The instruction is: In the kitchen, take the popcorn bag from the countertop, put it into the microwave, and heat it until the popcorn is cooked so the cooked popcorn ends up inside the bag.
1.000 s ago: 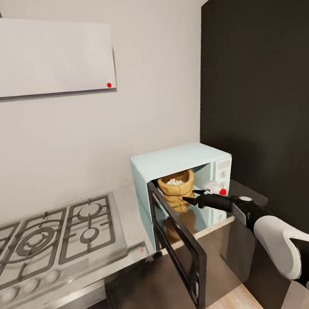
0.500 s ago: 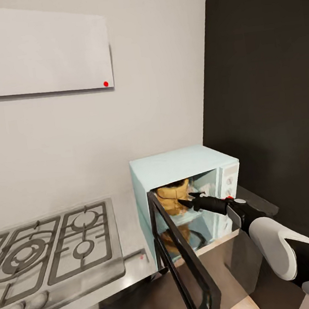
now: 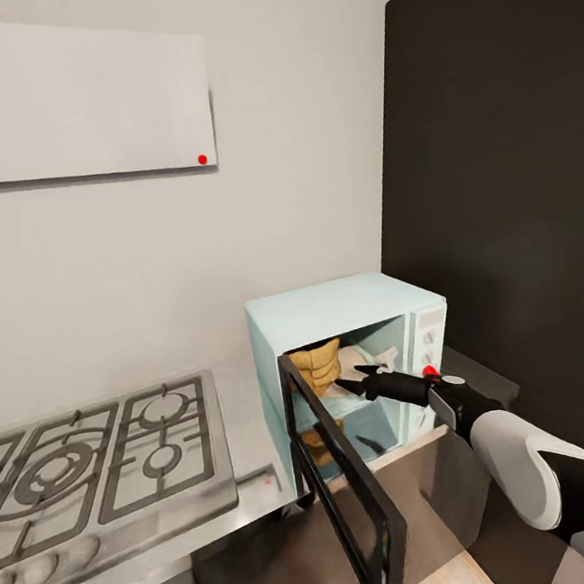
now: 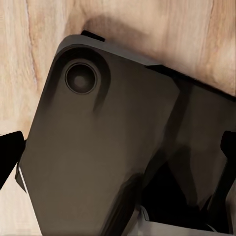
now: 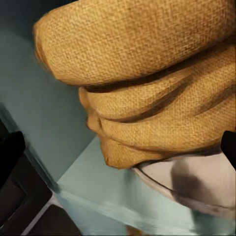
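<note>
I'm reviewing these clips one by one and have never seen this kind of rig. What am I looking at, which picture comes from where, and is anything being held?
This is a simulated two-armed robot in a kitchen. The wide picture comes from its head camera. In it the right gripper reaches into the open microwave, beside the popcorn bag, with its fingers apart and nothing in them. The microwave stands on the countertop, next to a gas hob. The other two pictures come from cameras at the wrists. The right wrist view shows the bag's burlap up close inside the mint cavity. The left wrist view looks down at the robot's dark base over wooden floor.
</note>
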Robot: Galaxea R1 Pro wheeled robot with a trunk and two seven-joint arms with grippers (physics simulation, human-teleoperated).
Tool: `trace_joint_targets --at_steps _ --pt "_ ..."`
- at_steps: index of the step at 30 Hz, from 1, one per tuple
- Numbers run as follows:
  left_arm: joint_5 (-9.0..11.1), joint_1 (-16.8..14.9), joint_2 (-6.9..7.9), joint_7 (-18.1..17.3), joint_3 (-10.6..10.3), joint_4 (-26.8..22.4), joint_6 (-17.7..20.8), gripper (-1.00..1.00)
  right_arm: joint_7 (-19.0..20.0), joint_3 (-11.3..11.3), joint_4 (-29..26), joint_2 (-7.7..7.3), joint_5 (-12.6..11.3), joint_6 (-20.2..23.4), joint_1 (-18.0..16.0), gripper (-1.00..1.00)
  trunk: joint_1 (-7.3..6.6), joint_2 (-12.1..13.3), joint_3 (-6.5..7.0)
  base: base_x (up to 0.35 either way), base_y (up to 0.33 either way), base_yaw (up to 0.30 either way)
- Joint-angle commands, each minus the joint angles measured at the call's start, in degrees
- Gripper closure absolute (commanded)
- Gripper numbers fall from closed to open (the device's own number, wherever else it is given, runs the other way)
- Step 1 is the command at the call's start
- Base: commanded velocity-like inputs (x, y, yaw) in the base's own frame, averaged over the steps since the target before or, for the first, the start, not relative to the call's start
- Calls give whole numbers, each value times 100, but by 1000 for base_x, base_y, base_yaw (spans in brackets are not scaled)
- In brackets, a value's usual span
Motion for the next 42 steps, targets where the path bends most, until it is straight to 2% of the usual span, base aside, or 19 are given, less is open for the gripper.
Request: trace_joint_targets --at_steps 1,6,12,15,16,20,26,28,32,40,42 --pt "20 2 -2 3 10 -9 -8 -100 12 -37 2 -8 53 -46 -5 -100 -2 -5 -6 -319 0 0" --pt "20 2 -3 10 6 -8 -5 -100 -46 -37 -12 -47 49 -39 -5 -100 -2 -5 -6 -323 0 0" --pt "28 2 0 14 2 -9 -2 -100 -309 -29 -9 -534 17 -22 -5 -100 -2 -5 -6 -321 0 0" --pt "29 2 -2 14 3 -9 -1 -100 -544 -20 -24 -639 47 20 -5 -100 -2 -5 -6 -315 0 0" --pt "29 2 -3 14 2 -9 -1 -100 -622 -13 -23 -655 70 21 -5 -100 -2 -5 -6 -315 0 0" --pt "29 2 -4 14 2 -9 -1 -100 -1285 0 23 -724 528 41 -5 -100 -2 -5 -6 -315 0 0" --pt "37 2 -4 14 2 -8 -1 -100 -2333 12 118 -698 582 58 -5 -100 -2 -5 -6 -315 0 0" --pt "38 2 -4 14 2 -9 -3 -100 -2578 14 201 -686 584 123 -5 -100 -2 -5 -6 -278 0 0" --pt "36 2 0 14 2 -9 -3 -100 -2660 16 277 -667 586 201 -5 -100 -2 -5 -6 -87 0 0" --pt "34 2 -3 14 2 -18 -7 -100 -2739 13 807 -732 585 411 -5 -100 -2 -5 -6 -4 0 0" --pt "34 2 0 14 2 -18 -9 -100 -2860 15 978 -739 585 431 -5 -100 -2 -5 -6 0 0 0"
